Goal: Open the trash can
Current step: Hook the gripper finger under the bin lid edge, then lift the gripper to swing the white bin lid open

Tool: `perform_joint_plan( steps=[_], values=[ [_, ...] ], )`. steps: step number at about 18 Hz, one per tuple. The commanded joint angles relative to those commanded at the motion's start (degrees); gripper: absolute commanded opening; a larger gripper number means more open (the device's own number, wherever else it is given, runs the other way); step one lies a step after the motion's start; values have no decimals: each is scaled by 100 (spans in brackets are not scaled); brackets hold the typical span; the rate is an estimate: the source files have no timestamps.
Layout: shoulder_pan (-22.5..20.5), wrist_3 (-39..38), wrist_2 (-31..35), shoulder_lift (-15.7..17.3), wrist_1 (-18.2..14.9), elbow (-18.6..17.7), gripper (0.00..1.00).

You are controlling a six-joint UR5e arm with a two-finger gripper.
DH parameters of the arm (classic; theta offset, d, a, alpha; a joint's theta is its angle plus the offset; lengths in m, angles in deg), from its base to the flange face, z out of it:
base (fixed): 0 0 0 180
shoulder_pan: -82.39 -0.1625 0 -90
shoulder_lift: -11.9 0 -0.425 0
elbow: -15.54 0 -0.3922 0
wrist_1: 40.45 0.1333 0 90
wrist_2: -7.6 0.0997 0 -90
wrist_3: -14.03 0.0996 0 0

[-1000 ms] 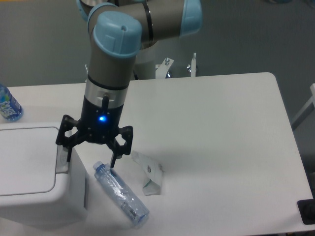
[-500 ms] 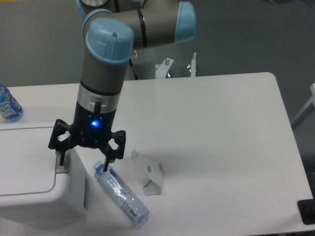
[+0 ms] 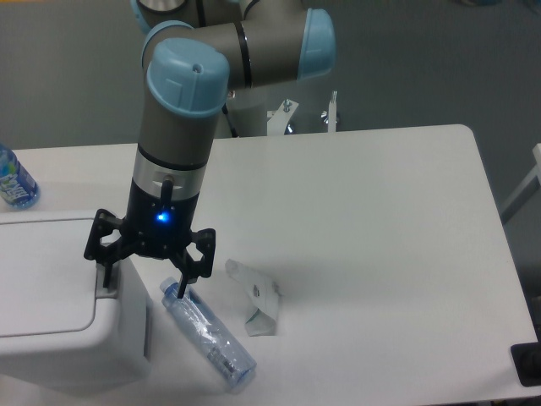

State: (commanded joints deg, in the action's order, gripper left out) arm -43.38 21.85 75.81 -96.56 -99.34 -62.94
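Observation:
The trash can (image 3: 63,330) is a large white boxy bin at the lower left, its flat lid (image 3: 42,275) closed. A grey push tab (image 3: 106,290) sits at the lid's right edge. My gripper (image 3: 142,289) is open and hangs over the bin's right edge. Its left finger (image 3: 105,272) points down right at the grey tab. Its right finger (image 3: 181,285) hangs beside the bin, over the cap end of a clear plastic bottle (image 3: 208,334). Whether the left finger touches the tab I cannot tell.
The clear bottle lies on the white table (image 3: 363,228) just right of the bin. A crumpled white paper carton (image 3: 258,300) lies beside it. A blue-labelled bottle (image 3: 14,181) stands at the far left edge. The arm's base is behind the table.
Over the last second the gripper moved left and slightly down, bringing its left finger over the grey tab. In the last half second it barely moved. The lid stays closed.

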Motion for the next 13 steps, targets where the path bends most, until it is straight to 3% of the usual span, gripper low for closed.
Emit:
perform_joint_plan(
  steps=[13],
  values=[
    [-17,18,18,-18,70,-9,100]
  ],
)
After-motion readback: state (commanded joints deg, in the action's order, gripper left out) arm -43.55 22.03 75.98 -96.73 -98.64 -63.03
